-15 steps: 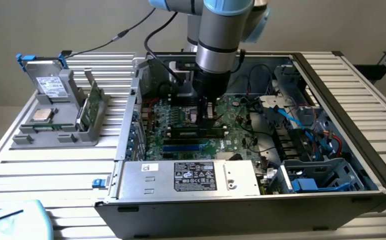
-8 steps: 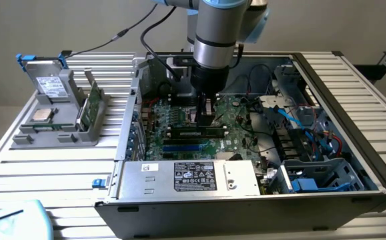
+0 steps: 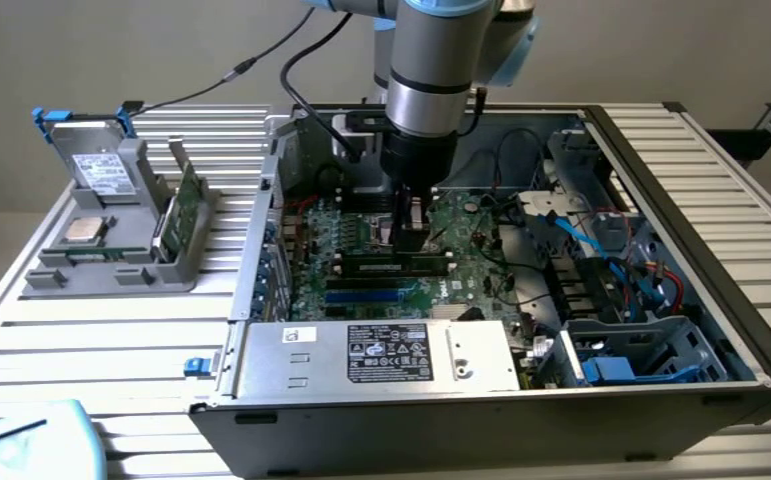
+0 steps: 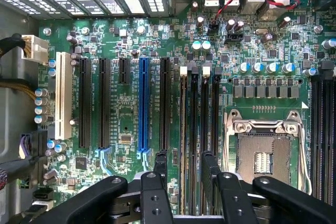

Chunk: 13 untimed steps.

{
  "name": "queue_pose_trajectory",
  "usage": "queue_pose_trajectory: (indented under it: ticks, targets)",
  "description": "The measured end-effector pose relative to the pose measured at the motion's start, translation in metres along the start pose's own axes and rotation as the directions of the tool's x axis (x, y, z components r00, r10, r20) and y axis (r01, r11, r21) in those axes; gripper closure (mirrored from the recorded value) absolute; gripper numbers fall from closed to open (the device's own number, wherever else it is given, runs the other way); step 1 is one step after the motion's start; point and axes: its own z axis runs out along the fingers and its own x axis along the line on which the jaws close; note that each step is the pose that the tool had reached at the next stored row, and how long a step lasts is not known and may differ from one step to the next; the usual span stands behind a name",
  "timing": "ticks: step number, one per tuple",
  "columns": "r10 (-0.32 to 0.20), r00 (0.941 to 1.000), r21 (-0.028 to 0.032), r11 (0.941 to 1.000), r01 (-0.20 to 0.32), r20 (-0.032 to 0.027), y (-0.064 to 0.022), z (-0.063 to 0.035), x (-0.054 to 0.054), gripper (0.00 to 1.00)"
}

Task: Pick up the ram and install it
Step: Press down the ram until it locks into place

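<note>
Case: open computer case (image 3: 748, 330) on a slatted table (image 3: 78, 340). It holds the motherboard (image 3: 358, 245), a metal power supply (image 3: 385, 355) with a black label at 6 o'clock, and a drive cage (image 3: 632, 350) with blue and red cables at 4 o'clock.
Holder: grey holder (image 3: 108, 275) on the table at 9 o'clock from the case, apart from it. It carries a grey drive (image 3: 102, 172) with a white label standing at its back, a square silver chip (image 3: 85, 230) lying flat in front of that, and a green expansion card.
Ram: the ram (image 3: 185, 205) stands in a memory slot below the claw, with nothing gripping it.
Claw: the gripper (image 4: 185, 184) hangs inside the case above the motherboard, jaws part open and empty. Its fingers (image 4: 159, 169) straddle the long black memory slots (image 4: 198, 114) beside the processor socket (image 4: 265, 153).
Hard to make out: the ram's chips are too small to see.
Cut off: a pale blue object (image 3: 32, 445) at 7 o'clock runs past the exterior view's edge.
</note>
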Motion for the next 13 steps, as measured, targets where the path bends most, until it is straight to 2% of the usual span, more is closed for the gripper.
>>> queue_pose_trajectory:
  ticks: [7, 8, 9, 10, 12, 13]
  targets:
    - [0.0, 1.0, 0.0, 1.0, 0.0, 0.0, 0.0, 0.0, 0.0, 0.6]
    - [0.0, 1.0, 0.0, 1.0, 0.0, 0.0, 0.0, 0.0, 0.0, 0.62]
    - [0.0, 1.0, 0.0, 1.0, 0.0, 0.0, 0.0, 0.0, 0.0, 0.69]
    - [0.0, 1.0, 0.0, 1.0, 0.0, 0.0, 0.0, 0.0, 0.0, 0.69]
    - [0.0, 1.0, 0.0, 1.0, 0.0, 0.0, 0.0, 0.0, 0.0, 0.81]
    - [0.0, 1.0, 0.0, 1.0, 0.0, 0.0, 0.0, 0.0, 0.0, 0.81]
